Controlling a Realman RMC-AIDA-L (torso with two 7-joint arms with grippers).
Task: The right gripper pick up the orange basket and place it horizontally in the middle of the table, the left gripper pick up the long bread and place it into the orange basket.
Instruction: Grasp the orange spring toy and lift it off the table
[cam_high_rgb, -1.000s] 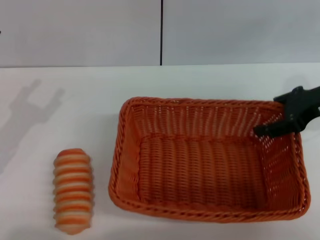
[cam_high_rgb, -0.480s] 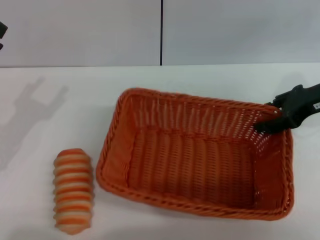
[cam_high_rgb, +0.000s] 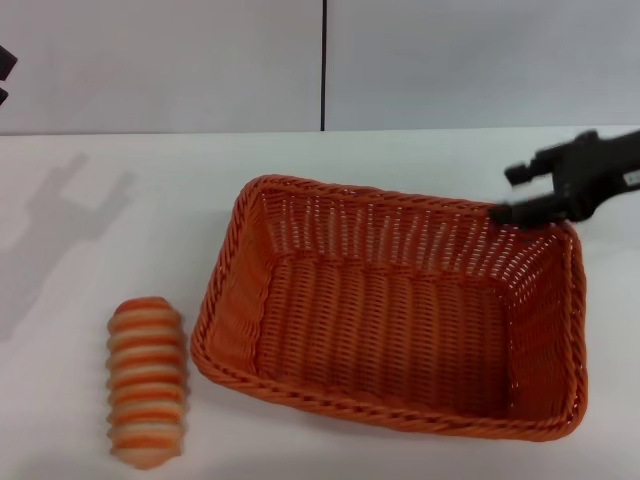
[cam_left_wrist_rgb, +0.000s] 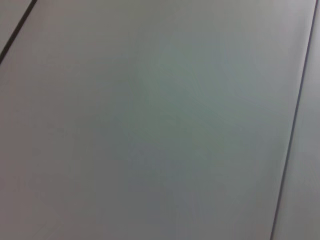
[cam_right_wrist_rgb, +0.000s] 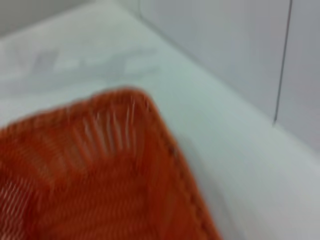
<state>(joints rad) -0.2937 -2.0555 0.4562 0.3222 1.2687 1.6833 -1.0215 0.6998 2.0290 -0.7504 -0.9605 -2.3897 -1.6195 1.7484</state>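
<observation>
Black left gripper (cam_high_rgb: 4, 75): only a sliver shows, far left of the basket; whether its fingers are apart or together cannot be told.

Small ridged toy long bread (cam_high_rgb: 146, 382), striped orange and cream: lying on the plain white table (cam_high_rgb: 130, 220), just left of the basket, apart from it.

Large rectangular orange woven basket (cam_high_rgb: 390, 320): resting on the table, long side across, slightly skewed.

Black right gripper (cam_high_rgb: 505, 195): above the basket's far right corner, fingers spread apart, gripping nothing.
</observation>
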